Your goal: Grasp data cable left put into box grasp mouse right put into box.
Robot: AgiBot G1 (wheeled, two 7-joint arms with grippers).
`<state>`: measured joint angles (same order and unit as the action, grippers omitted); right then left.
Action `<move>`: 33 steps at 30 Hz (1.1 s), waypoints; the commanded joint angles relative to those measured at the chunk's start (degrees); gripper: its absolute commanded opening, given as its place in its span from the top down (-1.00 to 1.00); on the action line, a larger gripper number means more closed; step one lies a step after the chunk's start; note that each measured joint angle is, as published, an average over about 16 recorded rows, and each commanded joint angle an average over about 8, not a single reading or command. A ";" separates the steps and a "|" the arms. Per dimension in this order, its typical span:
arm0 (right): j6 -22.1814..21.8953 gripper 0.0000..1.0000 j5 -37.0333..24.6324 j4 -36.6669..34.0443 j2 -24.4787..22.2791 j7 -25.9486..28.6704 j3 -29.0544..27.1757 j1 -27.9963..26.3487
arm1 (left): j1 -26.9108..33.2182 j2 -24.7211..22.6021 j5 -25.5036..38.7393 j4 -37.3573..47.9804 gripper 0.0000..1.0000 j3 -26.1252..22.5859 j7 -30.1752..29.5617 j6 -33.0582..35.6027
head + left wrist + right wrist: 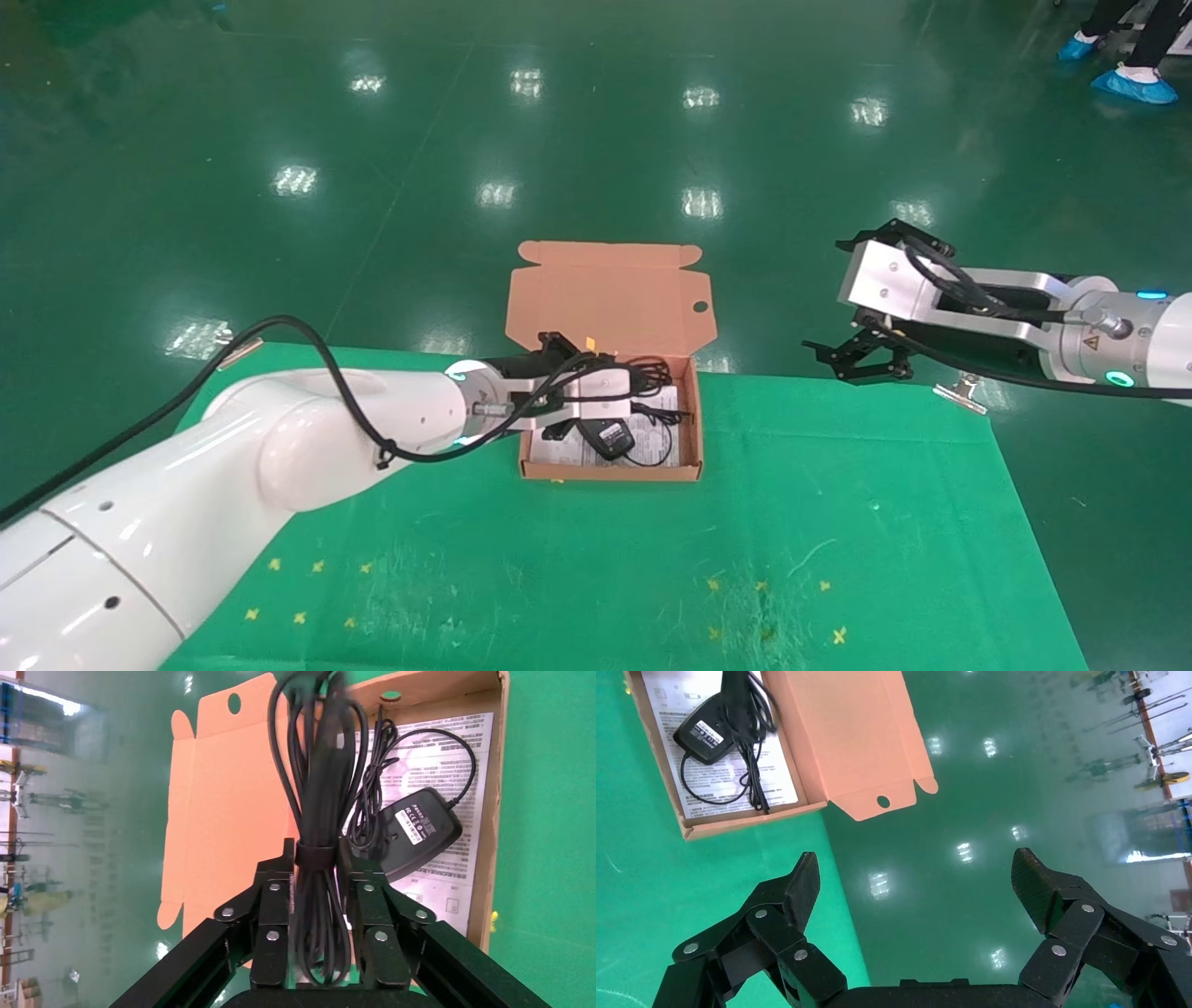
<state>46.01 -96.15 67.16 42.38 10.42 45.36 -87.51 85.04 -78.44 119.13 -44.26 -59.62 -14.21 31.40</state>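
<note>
Clamped between the left gripper (pixel 320 903) fingers, the bundle of thick black data cable (pixel 320 797) in long narrow loops hangs over the shallow orange-brown cardboard box (pixel 690 438). Just beyond it, the small black oval mouse (pixel 415 834) lies underside up on the white printed sheet (pixel 450 748) inside. To finish well, I would lower the loops beside the mouse, not across its thin cord, then release. Reaching low over the green bench (pixel 838 559), the left arm stretches to the box. Off to the side, raised, the right gripper (pixel 916 888) is spread wide and empty.
</note>
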 commanded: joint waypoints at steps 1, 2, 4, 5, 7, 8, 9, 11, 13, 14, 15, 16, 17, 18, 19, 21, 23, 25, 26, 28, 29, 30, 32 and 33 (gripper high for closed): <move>0.05 -1.00 0.17 -0.38 0.16 -0.17 0.00 -0.04 | -0.01 0.04 0.29 -0.05 -1.00 0.26 0.14 0.17; 0.04 -1.00 0.22 -0.46 0.19 -0.21 -0.03 -0.06 | -0.06 0.24 0.20 -0.26 -1.00 0.30 0.08 0.23; -0.12 -1.00 0.34 -0.51 0.22 -0.29 -0.17 -0.18 | -0.02 0.72 -0.13 -0.67 -1.00 0.38 -0.23 0.36; -0.23 -1.00 0.34 -0.47 0.19 -0.37 -0.27 -0.32 | 0.15 0.99 -0.35 -0.85 -1.00 0.48 -0.51 0.35; -0.51 -1.00 0.21 -0.16 -0.02 -0.47 -0.52 -0.76 | 0.81 1.50 -0.91 -1.12 -1.00 0.73 -1.26 0.15; -0.59 -1.00 0.08 0.03 -0.16 -0.56 -0.67 -1.15 | 1.39 1.75 -1.19 -1.22 -1.00 1.01 -1.72 0.02; -0.59 -1.00 -0.14 0.27 -0.33 -0.66 -0.79 -1.61 | 2.07 2.01 -1.44 -1.30 -1.00 1.32 -2.17 -0.13; -0.16 -1.00 -0.86 0.80 -0.76 -0.84 -0.89 -2.77 | 3.65 2.56 -1.77 -1.47 -1.00 2.02 -2.90 -0.57; 0.38 -1.00 -1.66 1.30 -1.16 -0.86 -0.87 -3.82 | 5.06 3.01 -2.01 -1.63 -1.00 2.57 -3.33 -0.96; 0.81 -1.00 -1.95 1.49 -1.31 -0.84 -0.81 -4.26 | 5.59 3.22 -2.08 -1.77 -1.00 2.80 -3.45 -1.10; 1.30 -1.00 -2.45 1.75 -1.50 -0.78 -0.68 -4.82 | 6.29 3.49 -2.19 -1.97 -1.00 3.08 -3.51 -1.37; 1.77 -1.00 -2.84 1.94 -1.65 -0.68 -0.56 -5.24 | 6.81 3.71 -2.30 -2.15 -1.00 3.30 -3.50 -1.58; 2.18 -1.00 -3.12 2.09 -1.76 -0.56 -0.48 -5.57 | 7.21 3.92 -2.45 -2.32 -1.00 3.51 -3.49 -1.74; 2.51 -1.00 -3.14 2.22 -1.84 -0.43 -0.51 -5.72 | 7.46 4.16 -2.75 -2.51 -1.00 3.76 -3.46 -1.75; 2.86 -1.00 -3.09 2.34 -1.95 -0.37 -0.59 -5.77 | 7.60 4.45 -3.19 -2.71 -1.00 4.07 -3.43 -1.64; 3.87 -1.00 -2.47 2.54 -2.13 -0.25 -0.94 -5.65 | 7.61 5.30 -4.50 -3.36 -1.00 4.97 -3.31 -1.03; 4.84 -1.00 -1.28 2.74 -2.33 -0.20 -1.60 -5.05 | 7.12 6.33 -6.38 -4.07 -1.00 6.03 -3.15 0.19; 5.99 -1.00 0.55 2.86 -2.50 -0.18 -2.52 -4.03 | 6.11 7.56 -8.72 -4.90 -1.00 7.27 -2.93 1.97; 6.59 -1.00 1.50 2.92 -2.59 -0.17 -2.99 -3.50 | 5.58 8.19 -9.93 -5.33 -1.00 7.91 -2.82 2.90; 7.83 -1.00 3.48 3.05 -2.76 -0.15 -3.98 -2.40 | 4.50 9.51 -12.45 -6.23 -1.00 9.25 -2.58 4.82; 8.42 -1.00 4.43 3.11 -2.85 -0.14 -4.45 -1.87 | 3.97 10.15 -13.67 -6.66 -1.00 9.90 -2.47 5.75; 9.04 -1.00 5.42 3.18 -2.94 -0.13 -4.94 -1.32 | 3.43 10.81 -14.93 -7.11 -1.00 10.56 -2.35 6.71; 10.26 -1.00 7.36 3.31 -3.12 -0.11 -5.91 -0.23 | 2.36 12.10 -17.40 -8.00 -1.00 11.88 -2.12 8.60; 10.88 -1.00 8.35 3.37 -3.20 -0.10 -6.41 0.32 | 1.81 12.76 -18.67 -8.45 -1.00 12.55 -2.00 9.57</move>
<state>56.88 -87.82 70.53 39.18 10.31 38.96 -87.20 86.86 -65.69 100.48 -52.70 -47.09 -16.22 40.96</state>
